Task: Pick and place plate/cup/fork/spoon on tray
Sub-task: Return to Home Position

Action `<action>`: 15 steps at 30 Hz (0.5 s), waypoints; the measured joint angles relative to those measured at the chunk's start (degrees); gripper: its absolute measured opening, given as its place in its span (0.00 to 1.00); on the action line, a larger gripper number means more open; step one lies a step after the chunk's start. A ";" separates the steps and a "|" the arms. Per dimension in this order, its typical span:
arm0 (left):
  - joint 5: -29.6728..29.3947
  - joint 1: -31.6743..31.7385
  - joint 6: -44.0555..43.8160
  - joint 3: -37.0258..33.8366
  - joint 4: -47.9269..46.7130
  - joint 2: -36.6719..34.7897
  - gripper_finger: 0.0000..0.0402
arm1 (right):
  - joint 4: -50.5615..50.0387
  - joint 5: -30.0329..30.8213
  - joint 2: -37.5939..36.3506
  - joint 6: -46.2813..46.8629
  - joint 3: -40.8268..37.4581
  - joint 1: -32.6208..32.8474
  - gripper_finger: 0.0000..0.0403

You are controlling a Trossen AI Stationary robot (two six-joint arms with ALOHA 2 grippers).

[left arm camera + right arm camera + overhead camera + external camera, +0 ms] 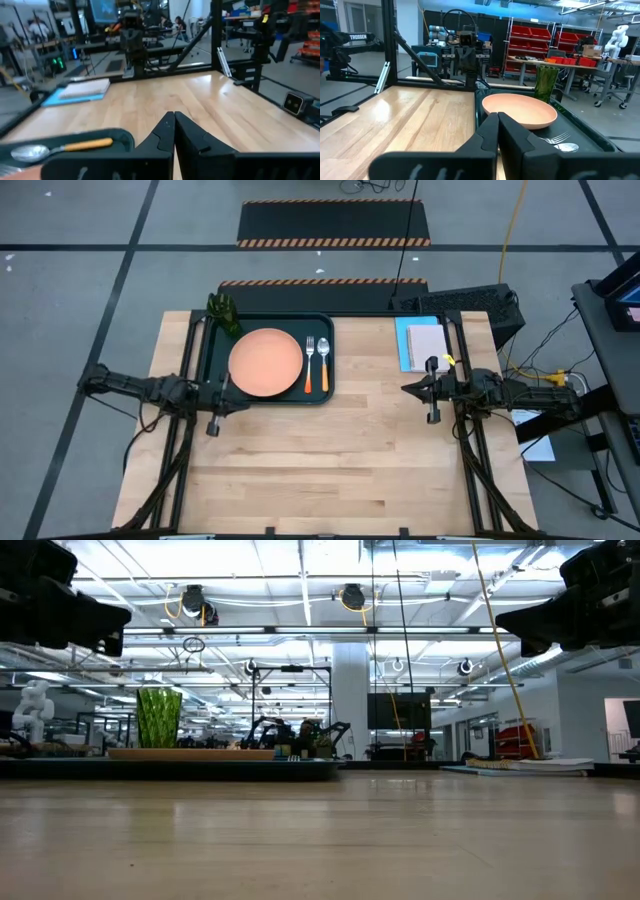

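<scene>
The dark tray (pixel 215 365) lies at the table's far left. On it rest the salmon-orange plate (pixel 265 362), the green cup (pixel 224 313) upright at its far left corner, the fork (pixel 310 360) and the spoon (pixel 324 362) side by side at its right end. The right wrist view shows the plate (pixel 520 110), the cup (pixel 546 82) and the fork (pixel 555 138). The left wrist view shows the spoon (pixel 55 148). My left gripper (pixel 232 392) is shut and empty above the tray's near edge. My right gripper (pixel 408 389) is shut and empty over the table's right part.
A light blue sheet with a pale notepad (pixel 420 343) lies at the far right of the table. A dark box (pixel 470 305) stands behind it. The wooden tabletop (pixel 340 460) spreads between the arms and toward the near edge.
</scene>
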 joint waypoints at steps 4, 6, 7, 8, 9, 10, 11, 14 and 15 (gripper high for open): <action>-0.47 1.61 1.83 -0.02 0.00 -0.86 0.01 | 0.01 0.00 -0.01 0.00 0.00 0.00 0.00; -0.47 3.05 2.10 -0.02 -0.04 -0.81 0.01 | 0.04 0.00 -0.01 0.00 0.00 0.00 0.00; -0.52 3.80 2.14 -0.02 -0.04 -0.72 0.01 | 0.01 0.00 -0.01 0.00 0.00 0.00 0.00; -0.49 4.58 2.13 -0.02 -0.07 -0.71 0.01 | 0.03 0.00 -0.01 0.00 0.00 -0.01 0.00; -0.49 5.34 2.12 -0.02 -0.09 -0.71 0.01 | 0.04 0.00 -0.01 0.00 0.00 0.00 0.00; -0.48 6.10 2.12 -0.02 -0.09 -0.71 0.01 | 0.01 0.00 -0.01 0.00 0.00 0.00 0.00; -0.45 6.82 2.12 -0.02 -0.13 -0.71 0.01 | 0.01 0.00 -0.01 0.00 0.00 0.00 0.00; -0.10 8.74 1.21 -0.02 -0.21 -0.71 0.01 | 0.02 0.00 -0.01 0.00 0.00 -0.01 0.00; 0.18 9.23 0.85 -0.02 -0.30 -0.71 0.01 | 0.03 0.00 -0.01 0.00 0.00 0.00 0.00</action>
